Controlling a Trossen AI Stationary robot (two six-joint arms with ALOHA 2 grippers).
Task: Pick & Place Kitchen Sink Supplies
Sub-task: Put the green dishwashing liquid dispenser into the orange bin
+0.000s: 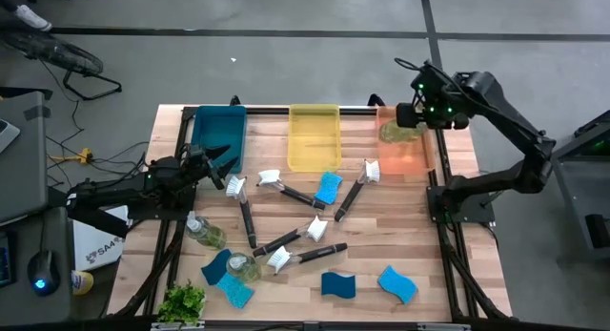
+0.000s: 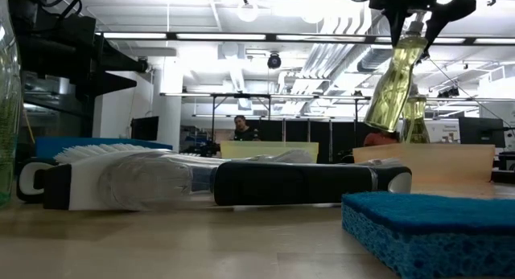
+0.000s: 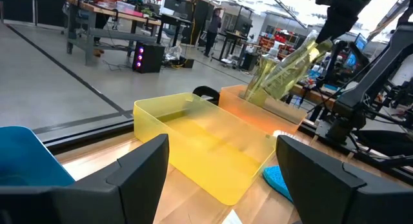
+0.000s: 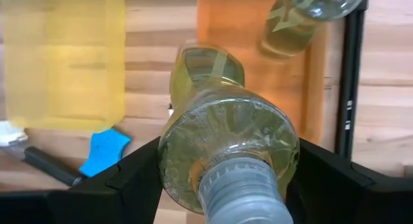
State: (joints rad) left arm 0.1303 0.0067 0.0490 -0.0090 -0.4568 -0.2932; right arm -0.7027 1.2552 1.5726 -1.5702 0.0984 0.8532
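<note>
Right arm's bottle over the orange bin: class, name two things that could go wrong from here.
1. The bottle hangs tilted in the right tool above the orange bin; released like this, it may topple or bounce out.
2. Another bottle already stands in that bin, so the held one could knock it over.

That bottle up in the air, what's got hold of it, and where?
The right gripper holds the bottle near its neck, above the orange bin.
</note>
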